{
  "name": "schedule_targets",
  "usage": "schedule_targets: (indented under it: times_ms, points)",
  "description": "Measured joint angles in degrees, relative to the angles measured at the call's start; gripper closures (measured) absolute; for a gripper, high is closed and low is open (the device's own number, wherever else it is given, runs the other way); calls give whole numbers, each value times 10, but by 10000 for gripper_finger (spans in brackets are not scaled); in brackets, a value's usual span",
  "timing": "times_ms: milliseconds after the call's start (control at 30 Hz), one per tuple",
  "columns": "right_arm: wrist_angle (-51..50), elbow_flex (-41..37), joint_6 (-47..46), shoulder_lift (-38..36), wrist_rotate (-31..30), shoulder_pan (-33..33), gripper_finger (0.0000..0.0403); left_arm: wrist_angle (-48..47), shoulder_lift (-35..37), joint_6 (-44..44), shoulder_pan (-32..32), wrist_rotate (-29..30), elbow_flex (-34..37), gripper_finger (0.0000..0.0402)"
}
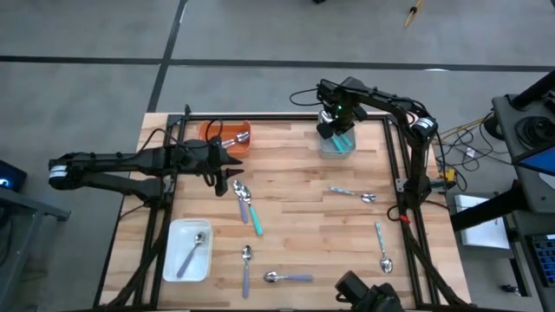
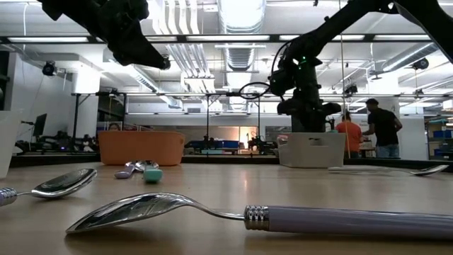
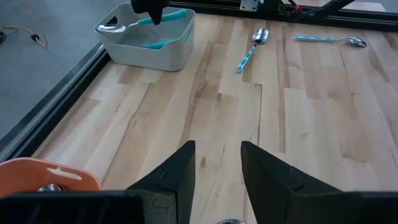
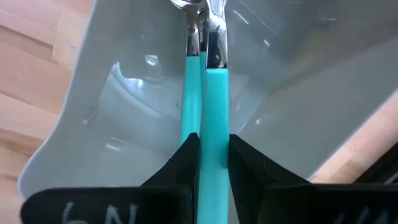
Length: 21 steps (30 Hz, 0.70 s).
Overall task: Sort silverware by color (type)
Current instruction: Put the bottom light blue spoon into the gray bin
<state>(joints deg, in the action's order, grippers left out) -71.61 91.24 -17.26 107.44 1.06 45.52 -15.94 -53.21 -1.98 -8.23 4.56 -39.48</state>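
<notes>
Right end effector [image 4: 208, 158] pinching teal spoon [image 4: 214, 106] over grey tray [image 1: 336, 146], upper centre-right of high view. Left end effector [image 3: 217, 165] spread, empty, beside orange tray [image 1: 227, 135], upper left of worktop [image 1: 303, 186].

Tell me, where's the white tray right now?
In the high view the white tray sits at the table's near-left corner with one lavender-handled spoon inside.
</notes>
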Motion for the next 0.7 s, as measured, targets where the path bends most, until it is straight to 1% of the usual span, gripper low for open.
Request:
schedule_targets:
  times_ms: [467,700]
  points:
    - [19,-10,-3,0,-10,-3,358,0,0,0,0,0,0,293]
    - [48,-40,0,0,-11,-3,358,0,0,0,0,0,0,293]
